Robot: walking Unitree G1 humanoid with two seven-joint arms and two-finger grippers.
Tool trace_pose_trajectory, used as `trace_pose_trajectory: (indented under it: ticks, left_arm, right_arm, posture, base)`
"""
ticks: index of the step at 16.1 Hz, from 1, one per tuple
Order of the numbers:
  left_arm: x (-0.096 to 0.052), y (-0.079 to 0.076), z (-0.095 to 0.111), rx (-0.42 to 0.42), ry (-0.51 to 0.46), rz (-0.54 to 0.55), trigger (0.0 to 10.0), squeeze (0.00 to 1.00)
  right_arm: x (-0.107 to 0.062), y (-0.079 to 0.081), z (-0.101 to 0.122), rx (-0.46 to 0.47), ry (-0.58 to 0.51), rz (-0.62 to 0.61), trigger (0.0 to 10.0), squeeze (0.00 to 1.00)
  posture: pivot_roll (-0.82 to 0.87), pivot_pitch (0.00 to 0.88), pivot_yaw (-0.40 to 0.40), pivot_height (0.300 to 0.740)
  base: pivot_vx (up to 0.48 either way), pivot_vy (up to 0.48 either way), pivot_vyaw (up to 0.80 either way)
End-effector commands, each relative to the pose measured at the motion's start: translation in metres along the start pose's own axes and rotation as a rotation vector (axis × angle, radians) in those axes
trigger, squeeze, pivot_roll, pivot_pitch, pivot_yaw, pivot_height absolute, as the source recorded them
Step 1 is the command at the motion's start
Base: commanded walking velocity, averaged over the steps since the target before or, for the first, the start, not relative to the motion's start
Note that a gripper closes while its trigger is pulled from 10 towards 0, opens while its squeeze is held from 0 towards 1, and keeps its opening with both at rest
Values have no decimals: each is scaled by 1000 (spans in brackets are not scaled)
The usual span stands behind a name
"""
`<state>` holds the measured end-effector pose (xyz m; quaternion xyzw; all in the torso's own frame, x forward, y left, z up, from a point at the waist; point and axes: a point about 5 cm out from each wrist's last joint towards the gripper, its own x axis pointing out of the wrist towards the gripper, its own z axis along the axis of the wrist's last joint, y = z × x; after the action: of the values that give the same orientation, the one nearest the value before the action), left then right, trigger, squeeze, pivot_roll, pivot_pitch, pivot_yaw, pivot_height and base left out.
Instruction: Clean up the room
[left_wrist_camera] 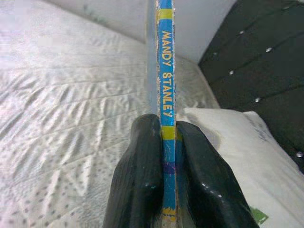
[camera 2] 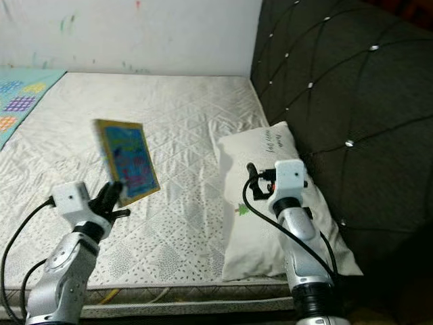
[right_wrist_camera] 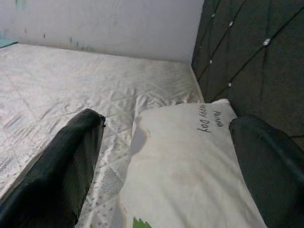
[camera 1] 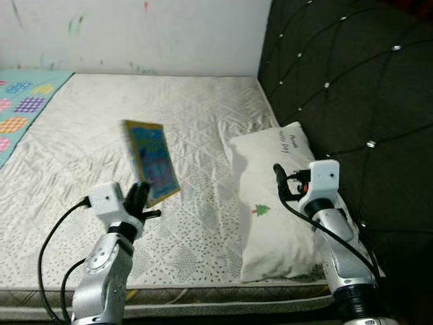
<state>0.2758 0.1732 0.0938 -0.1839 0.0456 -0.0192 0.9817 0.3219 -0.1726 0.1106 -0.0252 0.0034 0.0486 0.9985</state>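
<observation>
A thin blue and yellow picture book (camera 1: 151,160) is held upright above the white mattress (camera 1: 135,128), raised off it. My left gripper (camera 1: 139,198) is shut on the book's lower edge; in the left wrist view both black fingers (left_wrist_camera: 142,180) press on its blue spine (left_wrist_camera: 166,95), which reads MANDY STANLEY. My right gripper (camera 1: 279,181) hovers open over the white pillow (camera 1: 274,203) with nothing between its fingers (right_wrist_camera: 61,171). The pillow lies along the right side of the bed against the headboard.
A dark tufted headboard (camera 1: 352,88) rises on the right. A white wall (camera 1: 135,34) with paint marks stands behind the bed. A teal patterned blanket (camera 1: 20,108) covers the far left corner. The mattress's front edge (camera 1: 203,294) runs just below my arms.
</observation>
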Motion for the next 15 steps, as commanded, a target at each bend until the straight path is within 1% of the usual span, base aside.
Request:
trace_pose_trajectory:
  ticks: [1, 3, 4, 5, 7, 8, 9, 10, 11, 15]
  left_arm:
    - [4, -1, 7, -13, -19, -2, 10000, 0]
    - [5, 4, 4, -56, 11, 22, 10000, 0]
    - [6, 17, -3, -114, 59, 74, 10000, 0]
    - [5, 22, -2, -96, 53, 84, 10000, 0]
    - [4, 22, -2, -91, 53, 77, 10000, 0]
    - [4, 19, -1, -76, 48, 65, 10000, 0]
    - [4, 15, 0, -67, 39, 50, 10000, 0]
    - [4, 15, 0, -67, 41, 47, 10000, 0]
    - [3, 14, -2, -67, 45, 45, 10000, 0]
    - [0, 13, 0, -60, 34, 43, 10000, 0]
  right_arm:
    - [1, -1, 7, -10, -20, 6, 10000, 0]
    - [0, -1, 8, -12, -20, 8, 10000, 0]
    - [-2, -4, 9, -18, -18, 9, 10000, 0]
    - [-3, -6, 8, -20, -16, 7, 10000, 0]
    - [-4, -7, 8, -21, -15, 8, 10000, 0]
    - [-5, -5, 8, 1, -12, 20, 10000, 0]
    - [-5, -1, 9, 20, -16, 36, 10000, 0]
    - [-5, 1, 10, 26, -16, 41, 10000, 0]
    - [-5, 6, 11, 32, -19, 59, 10000, 0]
    - [-6, 11, 9, 41, -9, 92, 10000, 0]
  posture:
    - [-57, 0, -16, 740]
    - [-59, 0, -17, 740]
    - [-68, 0, -18, 740]
    - [-67, 1, -23, 740]
    - [-65, 1, -26, 740]
    - [-59, 1, -31, 740]
    - [-57, 0, -34, 740]
    - [-56, 0, -34, 740]
    - [-56, 0, -34, 740]
    - [-50, 14, -33, 740]
  base:
    - [0, 0, 0]
    - [0, 0, 0]
    - [0, 0, 0]
    - [0, 0, 0]
    - [0, 0, 0]
    - [0, 0, 0]
    - [0, 0, 0]
    - [0, 0, 0]
    - [0, 0, 0]
    - [0, 0, 0]
